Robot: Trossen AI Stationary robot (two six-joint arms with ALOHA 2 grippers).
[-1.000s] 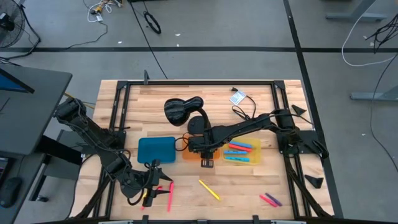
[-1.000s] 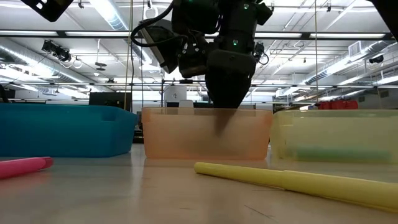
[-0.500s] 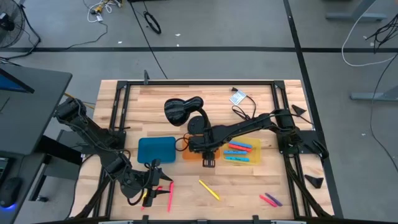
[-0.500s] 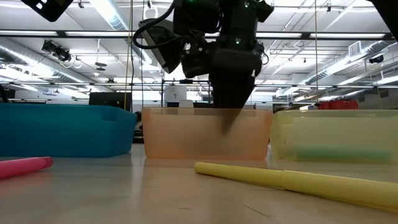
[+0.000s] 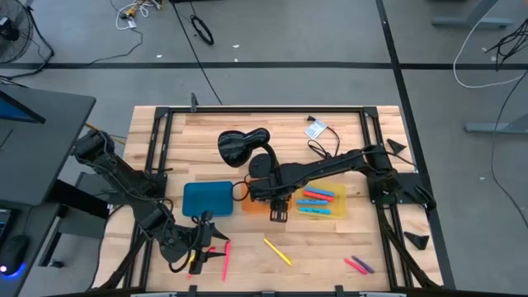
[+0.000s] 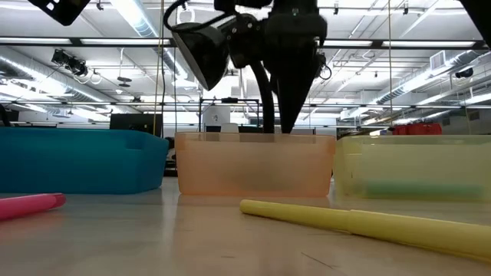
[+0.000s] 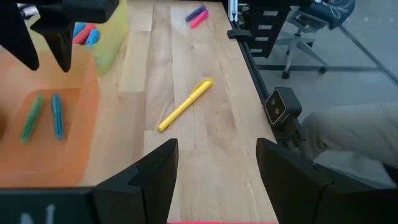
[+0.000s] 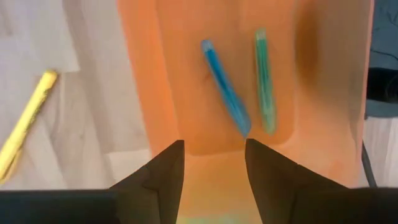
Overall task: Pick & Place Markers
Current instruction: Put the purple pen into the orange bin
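My right gripper (image 8: pixel 211 167) hangs open, pointing down, just above the orange tray (image 8: pixel 186 74) (image 6: pixel 253 165). A blue marker (image 8: pixel 225 104) and a green marker (image 8: pixel 266 81) lie flat on that tray's floor. My left gripper (image 7: pixel 217 174) stands open near the table's front left (image 5: pixel 202 239), nothing between its fingers. A yellow marker (image 5: pixel 278 252) (image 7: pixel 185 104) lies on the wood in front of the trays. A pink marker (image 5: pixel 224 256) lies beside my left gripper. Pink and purple markers (image 5: pixel 359 264) lie at the front right. Several markers lie in the yellow tray (image 5: pixel 338 213).
The blue tray (image 5: pixel 208 198), orange tray and yellow tray stand side by side across the table's middle. A black desk lamp (image 5: pixel 241 144) stands behind them, with a cable and a small white tag (image 5: pixel 316 129) at the back right. Bare wood lies in front of the trays.
My right gripper has risen straight up out of the orange tray; its fingertips, which reached below the tray's rim, now hang at about rim height. The markers and trays lie as before.
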